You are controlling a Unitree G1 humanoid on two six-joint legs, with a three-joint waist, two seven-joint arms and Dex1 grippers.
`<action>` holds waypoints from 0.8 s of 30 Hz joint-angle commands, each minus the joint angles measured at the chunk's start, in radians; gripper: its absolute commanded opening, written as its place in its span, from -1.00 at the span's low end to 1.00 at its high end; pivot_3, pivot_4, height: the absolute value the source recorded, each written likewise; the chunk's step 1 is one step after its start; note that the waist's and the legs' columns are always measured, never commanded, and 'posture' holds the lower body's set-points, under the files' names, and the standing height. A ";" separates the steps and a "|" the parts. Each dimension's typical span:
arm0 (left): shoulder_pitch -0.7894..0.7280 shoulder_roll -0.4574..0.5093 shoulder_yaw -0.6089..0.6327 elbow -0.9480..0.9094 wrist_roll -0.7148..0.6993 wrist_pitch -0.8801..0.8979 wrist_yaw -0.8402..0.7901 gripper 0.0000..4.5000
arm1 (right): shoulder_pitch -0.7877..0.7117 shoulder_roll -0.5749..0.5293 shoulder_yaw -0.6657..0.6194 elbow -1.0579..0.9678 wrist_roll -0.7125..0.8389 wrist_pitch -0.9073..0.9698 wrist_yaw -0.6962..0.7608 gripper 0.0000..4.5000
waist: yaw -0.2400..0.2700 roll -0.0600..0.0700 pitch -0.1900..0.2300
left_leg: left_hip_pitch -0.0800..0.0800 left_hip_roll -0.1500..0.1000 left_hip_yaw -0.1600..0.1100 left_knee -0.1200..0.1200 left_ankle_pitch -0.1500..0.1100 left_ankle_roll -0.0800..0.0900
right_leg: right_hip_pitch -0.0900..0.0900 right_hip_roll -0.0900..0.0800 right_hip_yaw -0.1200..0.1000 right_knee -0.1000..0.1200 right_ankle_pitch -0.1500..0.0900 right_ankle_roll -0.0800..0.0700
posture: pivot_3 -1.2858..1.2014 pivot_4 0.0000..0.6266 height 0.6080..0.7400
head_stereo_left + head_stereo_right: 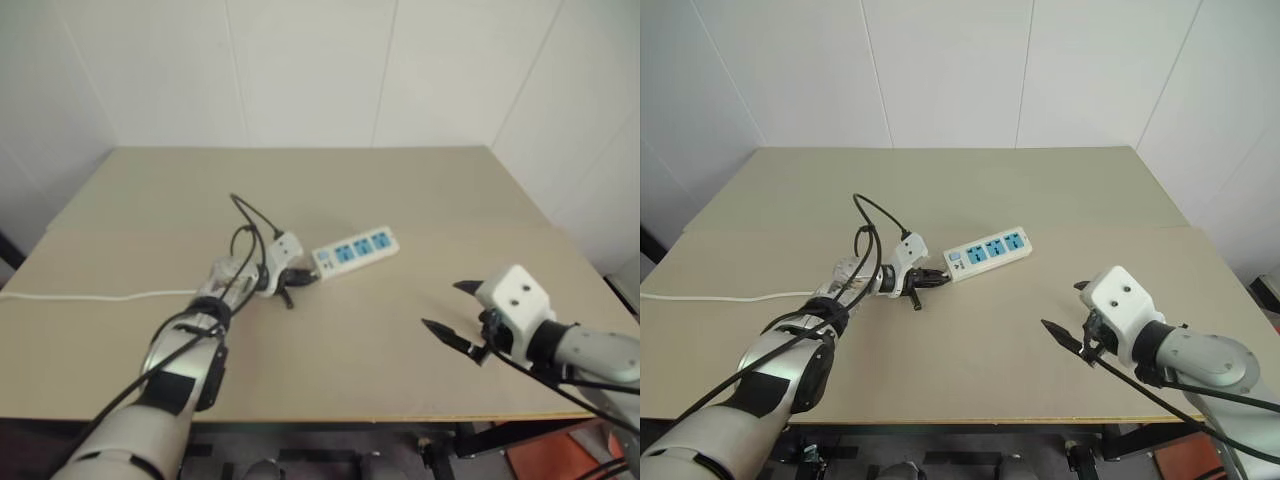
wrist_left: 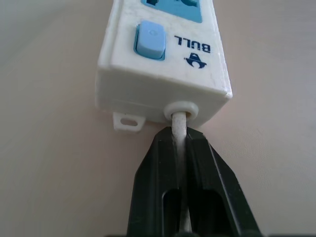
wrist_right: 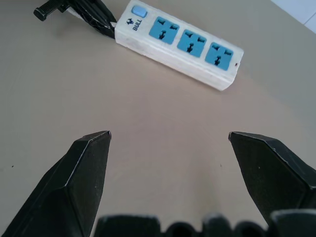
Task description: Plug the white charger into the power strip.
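Power strip (image 1: 987,251): lies mid-desk (image 1: 1040,190), its cord (image 1: 720,296) trailing off leftward. Left end effector (image 1: 931,279): at its left end, on the cord. Right end effector (image 1: 1068,315): well right, nearer front edge.

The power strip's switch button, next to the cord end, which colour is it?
Light blue, set in the white power strip; the button shows best in the left wrist view.

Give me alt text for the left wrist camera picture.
The left hand is shut on the thin white cord right where it leaves the end of the white power strip. The strip lies on a beige table, its blue switch facing up.
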 commanded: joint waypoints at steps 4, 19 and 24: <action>0.211 0.056 0.062 -0.617 -0.231 0.435 -0.176 -0.99 | -0.022 0.014 0.027 0.008 -0.029 -0.039 -0.013 1.00 | -0.007 0.001 0.000 | 0.000 0.001 0.000 -0.001 0.000 0.000 | 0.000 0.000 0.000 0.000 0.000 0.000 | 0.03 -0.52 1.00; 0.621 0.229 0.123 -1.686 -0.469 1.365 0.149 -0.99 | -0.086 0.052 0.127 0.126 -0.086 -0.118 0.001 1.00 | -0.012 0.000 0.000 | 0.002 0.002 0.000 -0.001 0.000 0.000 | 0.000 0.000 0.000 0.000 0.000 0.000 | 0.03 -0.52 1.00; 0.690 0.256 0.096 -1.683 -0.512 1.341 0.150 -0.99 | -0.111 0.058 0.147 0.154 -0.107 -0.135 0.002 1.00 | -0.010 0.000 0.000 | 0.002 0.002 0.000 -0.001 0.000 0.000 | 0.000 0.000 0.000 0.000 0.000 -0.001 | 0.03 -0.52 1.00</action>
